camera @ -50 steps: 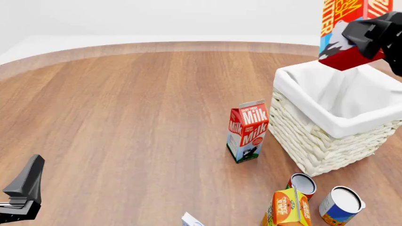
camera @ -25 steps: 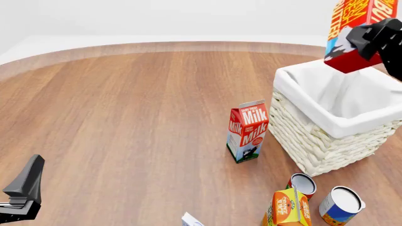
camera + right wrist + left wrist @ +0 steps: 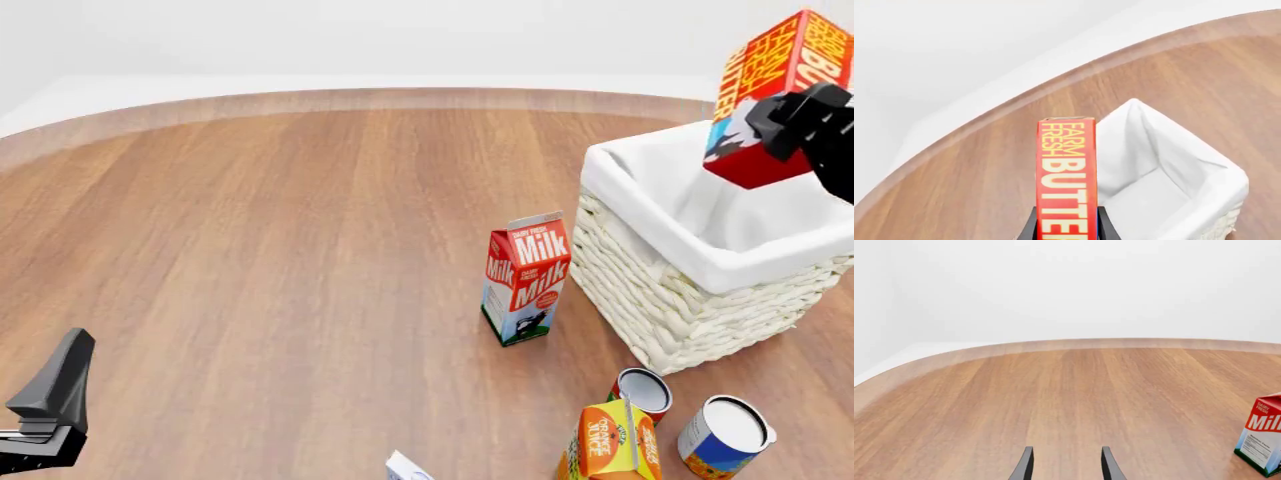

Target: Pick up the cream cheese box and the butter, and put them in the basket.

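My right gripper is shut on the butter, a red and orange carton, and holds it tilted above the far right part of the white wicker basket. The right wrist view shows the butter between the fingers, with the basket open below and beyond it. Only a corner of the cream cheese box shows, at the front edge of the front view. My left gripper is open and empty, low at the front left.
A red Milk carton stands just left of the basket and also shows in the left wrist view. An orange juice carton and two cans stand in front of the basket.
My right gripper has carried the butter to the right and slightly down over the basket, tilting it more. The left arm has not moved.
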Motion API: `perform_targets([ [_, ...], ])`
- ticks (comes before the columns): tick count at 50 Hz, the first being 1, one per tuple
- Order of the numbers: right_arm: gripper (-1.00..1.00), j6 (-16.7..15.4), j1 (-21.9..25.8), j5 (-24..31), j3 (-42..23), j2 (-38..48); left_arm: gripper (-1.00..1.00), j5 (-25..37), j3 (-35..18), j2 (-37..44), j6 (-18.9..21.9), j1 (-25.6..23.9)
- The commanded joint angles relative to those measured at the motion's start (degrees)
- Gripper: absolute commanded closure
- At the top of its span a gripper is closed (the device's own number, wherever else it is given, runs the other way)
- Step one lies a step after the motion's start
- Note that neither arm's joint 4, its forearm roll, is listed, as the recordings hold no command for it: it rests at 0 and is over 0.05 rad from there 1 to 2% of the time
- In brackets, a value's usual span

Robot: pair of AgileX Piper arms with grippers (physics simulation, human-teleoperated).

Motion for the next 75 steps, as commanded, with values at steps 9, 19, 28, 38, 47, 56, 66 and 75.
perform_targets([
  [9, 1.00, 0.50, -0.77, -2.63, 0.82, 2.86, -1.00, 0.00, 0.00, 0.00, 0.00, 0.00],
  [19, 1.00, 0.02, -1.45, -4.10, 1.77, 4.15, -1.00, 0.00, 0.00, 0.00, 0.00, 0.00],
  [28, 1.00, 0.02, -1.53, -2.57, 2.26, 2.45, -1.00, 0.00, 0.00, 0.00, 0.00, 0.00],
  [38, 1.00, -0.15, -1.83, -2.73, 2.69, 2.74, -1.00, 0.00, 0.00, 0.00, 0.00, 0.00],
  [47, 1.00, 0.03, -1.94, -3.71, 3.73, 3.02, -1.00, 0.00, 0.00, 0.00, 0.00, 0.00],
  [56, 1.00, 0.27, -1.81, -4.60, 4.63, 3.84, -1.00, 0.00, 0.00, 0.00, 0.00, 0.00],
  [66, 1.00, 0.35, -1.23, -5.23, 5.17, 4.63, -1.00, 0.00, 0.00, 0.00, 0.00, 0.00],
  [75, 1.00, 0.39, -0.93, -5.71, 5.11, 5.34, -1.00, 0.00, 0.00, 0.00, 0.00, 0.00],
])
